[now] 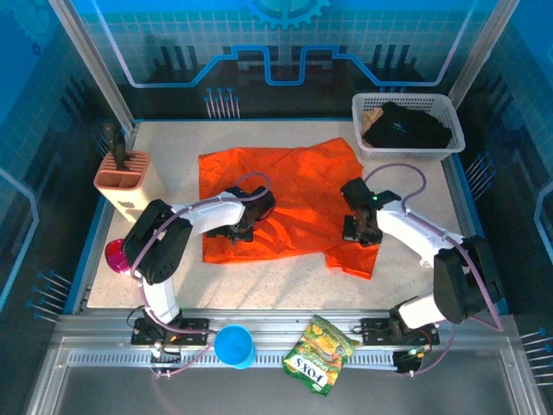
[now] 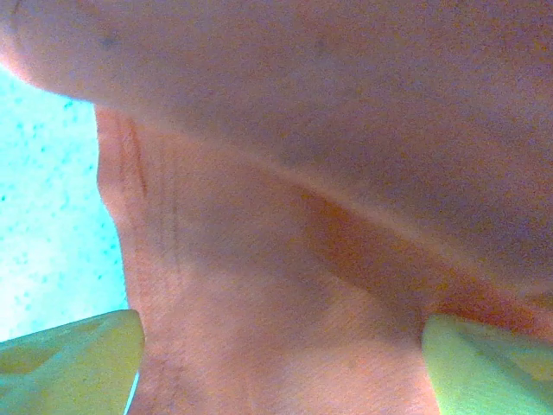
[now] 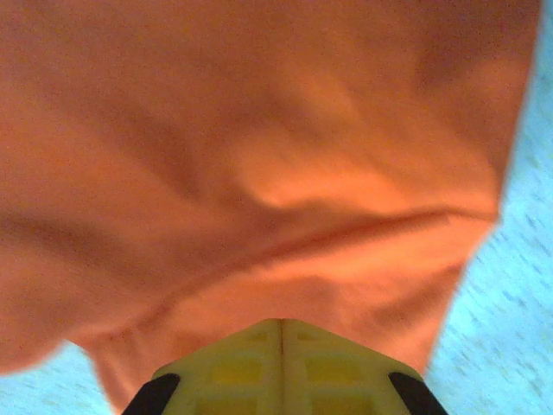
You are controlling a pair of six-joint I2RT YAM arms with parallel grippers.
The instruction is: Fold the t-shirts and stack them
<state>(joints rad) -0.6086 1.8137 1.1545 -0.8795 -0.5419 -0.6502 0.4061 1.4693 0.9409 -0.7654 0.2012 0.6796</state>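
Currently the orange t-shirt (image 1: 285, 194) is spread mid-frame on the worktop (image 1: 268, 281), not yet folded. The left gripper (image 2: 276, 372) is held wide open over the cloth, nothing gripped. The right gripper (image 3: 281, 335) is closed at the shirt's lower-right edge; no fabric is pinched. Risk: a one-sided pull would drag and bunch the shirt. The black t-shirt (image 1: 406, 128) lies in the white basket (image 1: 410, 152), upper right.

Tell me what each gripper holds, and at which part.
The right gripper is closed and empty over the orange t-shirt near one edge. The left gripper is open over the cloth.
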